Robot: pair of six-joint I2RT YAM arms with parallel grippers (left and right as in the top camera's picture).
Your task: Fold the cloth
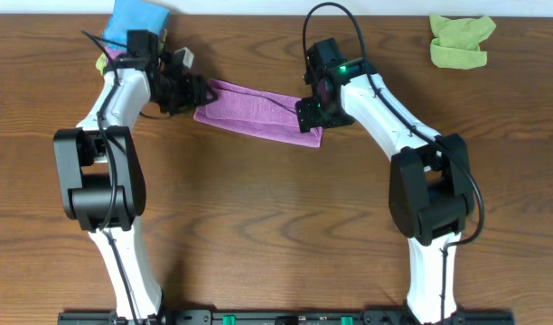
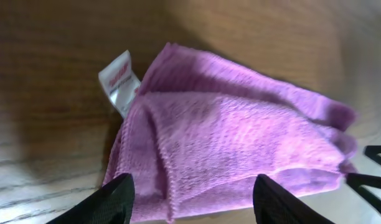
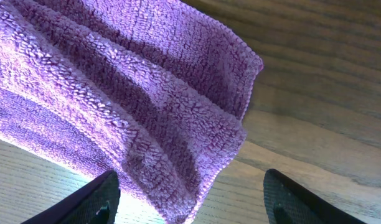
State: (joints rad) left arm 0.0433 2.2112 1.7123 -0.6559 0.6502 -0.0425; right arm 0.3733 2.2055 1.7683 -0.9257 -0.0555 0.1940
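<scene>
The purple cloth [image 1: 258, 112] lies on the wooden table as a long folded strip between my two arms. My left gripper [image 1: 197, 94] is at the strip's left end and my right gripper [image 1: 311, 116] at its right end. In the left wrist view the cloth [image 2: 234, 137] shows layered folds and a white tag [image 2: 119, 84]. The left gripper [image 2: 193, 202] is open, its fingers [image 2: 112, 199] wide apart over the near edge. In the right wrist view the right gripper [image 3: 190, 202] is also open, over a corner of the cloth [image 3: 116, 93]. Neither gripper pinches the cloth.
A bright blue cloth [image 1: 136, 18] sits at the back left, just behind the left arm. A lime-green cloth [image 1: 461, 41] lies crumpled at the back right. Both arm bases stand at the front edge of the table [image 1: 276, 226].
</scene>
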